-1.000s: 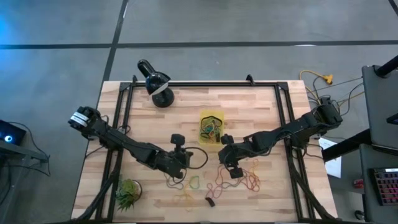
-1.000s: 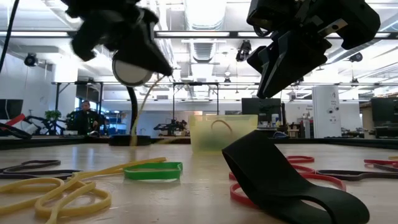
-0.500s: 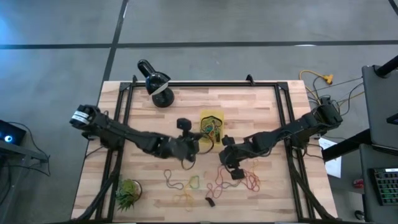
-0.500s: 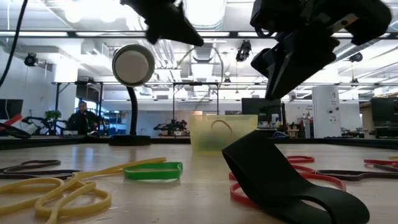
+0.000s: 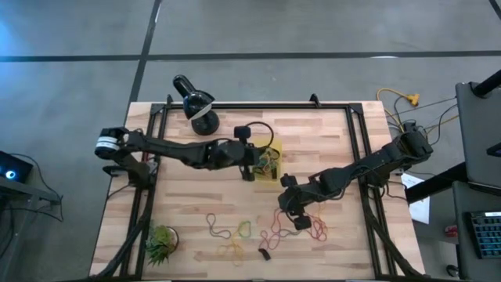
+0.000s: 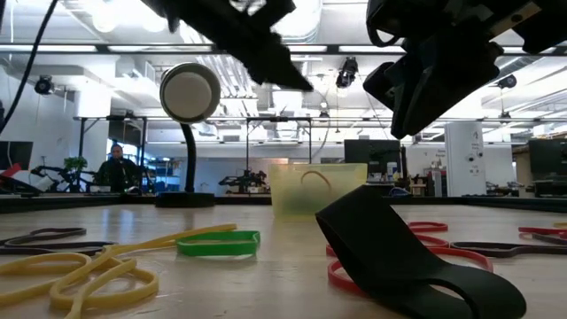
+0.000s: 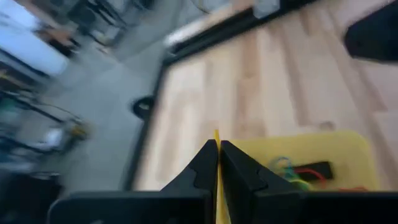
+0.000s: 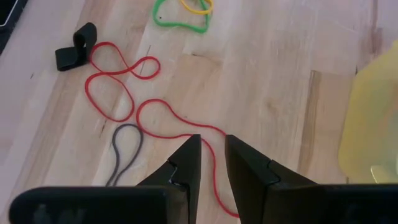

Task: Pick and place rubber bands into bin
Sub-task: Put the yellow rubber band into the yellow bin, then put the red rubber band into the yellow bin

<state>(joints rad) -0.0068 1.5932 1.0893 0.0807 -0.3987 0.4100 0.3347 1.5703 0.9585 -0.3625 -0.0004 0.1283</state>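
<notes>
We see left gripper (image 7: 217,163) pinched on a thin yellow band (image 7: 216,140) over the glossy yellow bin (image 7: 348,155); right gripper (image 8: 212,163) narrowly parted, empty, above red loops (image 8: 118,87).

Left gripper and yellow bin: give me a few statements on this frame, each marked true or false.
1. The left gripper is shut on a yellow rubber band. True.
2. The bin is empty. False: bands already lie in it.
3. The right gripper holds a red band. False: its fingers are apart, above a red band on the table.
4. The left gripper is beside the bin. True.
</notes>
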